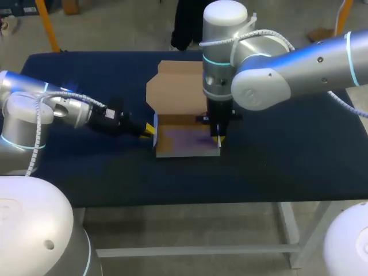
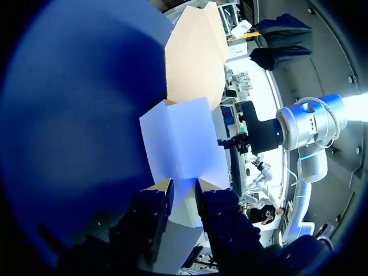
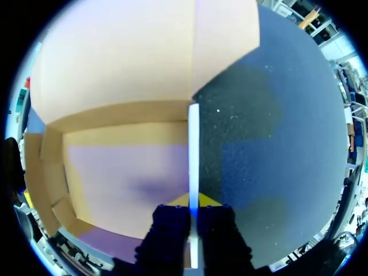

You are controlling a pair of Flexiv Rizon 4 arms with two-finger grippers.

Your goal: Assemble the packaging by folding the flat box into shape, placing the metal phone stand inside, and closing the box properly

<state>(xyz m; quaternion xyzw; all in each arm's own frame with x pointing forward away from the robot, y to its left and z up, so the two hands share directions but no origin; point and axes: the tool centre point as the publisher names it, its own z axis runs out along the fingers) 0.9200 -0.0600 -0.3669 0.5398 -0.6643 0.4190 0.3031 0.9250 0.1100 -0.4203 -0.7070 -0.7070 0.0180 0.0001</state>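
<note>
The box [image 1: 185,142] sits open on the table [image 1: 86,172], between the two grippers, one at each side wall. The left gripper [image 1: 149,130] comes in low from the side. Its yellow tips straddle the near side wall, one finger [image 2: 165,193] outside the box and the other inside, and they are not yet closed on the cardboard. Just ahead of this gripper is the pale outer face of the box's side wall, and beyond that the lid [image 1: 175,86] stands open, away from the robot.

The right gripper [image 1: 218,138] points straight down over the opposite wall. In its wrist view the wall runs as a thin upright edge out from between the fingers, which are pressed against it from both sides (so this one grips the box). To one side of that gripper is the inside of the box, with low cardboard walls folded up round the floor; to the other is bare table.

A darker smudge shows on the box floor beside the right gripper; it may be only the arm's shadow, I cannot tell.
</note>
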